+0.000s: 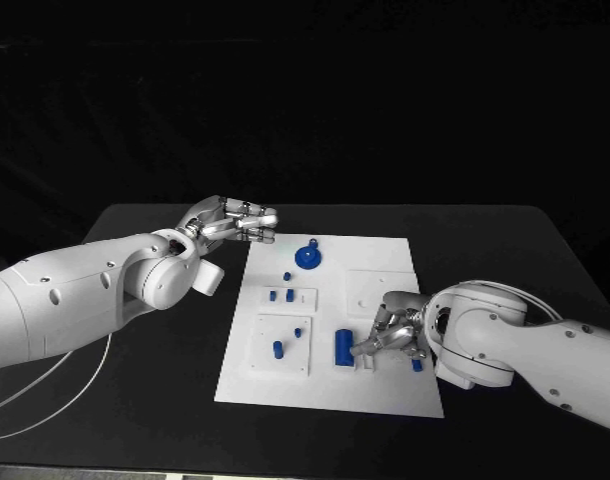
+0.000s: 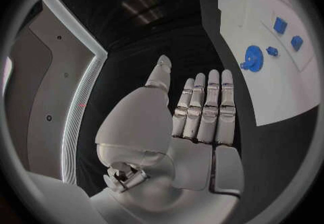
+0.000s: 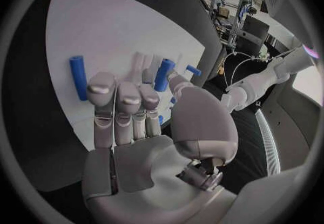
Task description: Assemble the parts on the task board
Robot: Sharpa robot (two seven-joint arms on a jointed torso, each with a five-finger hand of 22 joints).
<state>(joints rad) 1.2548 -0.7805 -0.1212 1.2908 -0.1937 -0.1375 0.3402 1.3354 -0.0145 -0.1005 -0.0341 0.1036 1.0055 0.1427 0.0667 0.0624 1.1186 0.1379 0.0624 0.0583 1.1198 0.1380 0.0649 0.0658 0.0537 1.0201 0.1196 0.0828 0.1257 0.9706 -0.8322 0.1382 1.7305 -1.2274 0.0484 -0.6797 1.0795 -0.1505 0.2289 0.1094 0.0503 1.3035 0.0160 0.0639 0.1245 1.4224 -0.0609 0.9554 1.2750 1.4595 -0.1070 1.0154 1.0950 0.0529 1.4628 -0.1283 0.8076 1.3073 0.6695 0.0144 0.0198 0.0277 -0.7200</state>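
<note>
The white task board [image 1: 377, 390] lies in the middle of the table. My right hand [image 1: 392, 335] sits low over its near right part. Its thumb and a finger hold nothing; a short blue cylinder [image 3: 164, 74] lies on the board by the palm. A longer blue cylinder [image 1: 343, 347] lies on the board just beyond the curled fingers [image 3: 121, 100]. My left hand [image 1: 230, 220] hovers off the board's far left corner, fingers [image 2: 206, 105] stretched out and holding nothing. A blue gear [image 1: 308, 257] lies on the board's far part, close to that hand.
Two small blue pieces [image 1: 281, 295] sit in a raised white block on the board's left side. Two blue pegs [image 1: 278, 349] stand in a second block nearer me. A white cable [image 1: 60, 385] trails over the black table under my left arm.
</note>
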